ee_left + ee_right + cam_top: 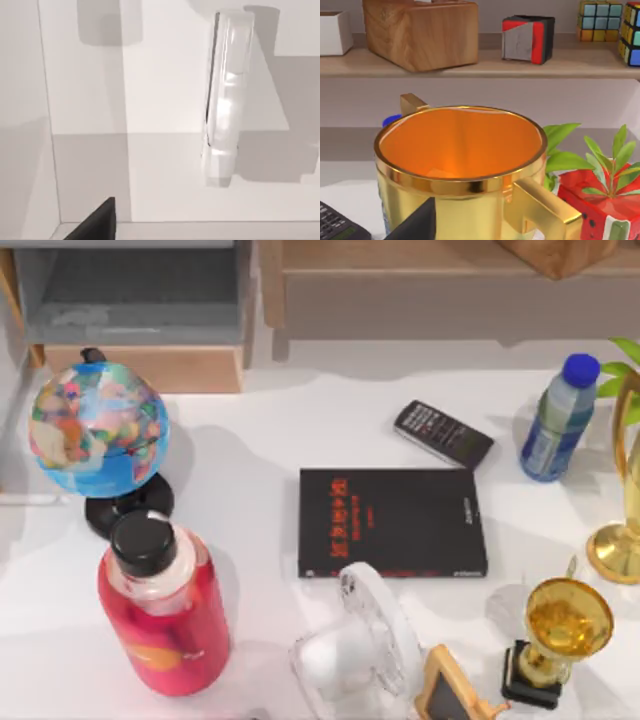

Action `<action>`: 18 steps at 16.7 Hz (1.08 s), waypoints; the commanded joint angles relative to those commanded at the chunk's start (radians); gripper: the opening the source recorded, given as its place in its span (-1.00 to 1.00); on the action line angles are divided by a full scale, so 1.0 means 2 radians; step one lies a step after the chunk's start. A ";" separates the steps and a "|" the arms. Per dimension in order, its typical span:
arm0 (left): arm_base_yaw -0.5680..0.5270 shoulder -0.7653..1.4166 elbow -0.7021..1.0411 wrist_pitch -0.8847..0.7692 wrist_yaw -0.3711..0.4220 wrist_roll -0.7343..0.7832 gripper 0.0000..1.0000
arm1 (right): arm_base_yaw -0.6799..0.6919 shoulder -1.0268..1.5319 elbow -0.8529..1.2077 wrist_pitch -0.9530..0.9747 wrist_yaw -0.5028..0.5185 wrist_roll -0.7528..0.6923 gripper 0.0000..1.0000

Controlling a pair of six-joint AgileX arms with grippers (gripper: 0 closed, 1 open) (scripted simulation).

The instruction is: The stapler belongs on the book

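Left end effector [95, 225] is facing the stapler [222, 100] lying on the counter [150, 75], grip: cannot tell | right end effector [415, 222] is sitting by the gold trophy [460, 170], grip: cannot tell | book [392, 522] is lying mid-counter

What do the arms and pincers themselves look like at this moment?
Of the left pincer a plain matte black, sharp-cornered wedge is in view; the right pincer looks the same: black, flat-faced, angular. No cable, marking or logo can be made out on either piece.
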 joint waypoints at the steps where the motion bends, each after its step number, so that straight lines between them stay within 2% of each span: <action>1: 0.002 0.033 0.035 -0.017 0.001 0.004 1.00 | 0.000 0.000 0.000 0.000 0.000 0.000 1.00; 4: 0.001 0.104 0.117 -0.051 0.005 0.013 1.00 | 0.000 0.000 0.000 0.000 0.000 0.000 1.00; 7: -0.003 0.134 0.156 -0.063 0.008 0.017 1.00 | 0.000 0.000 0.000 0.000 0.000 0.000 1.00; 13: -0.002 0.135 0.156 -0.063 0.008 0.017 1.00 | 0.000 0.000 0.000 0.000 0.000 0.000 1.00; 18: 0.001 0.109 0.101 -0.035 0.011 0.023 1.00 | 0.000 0.000 0.000 0.000 0.000 0.000 1.00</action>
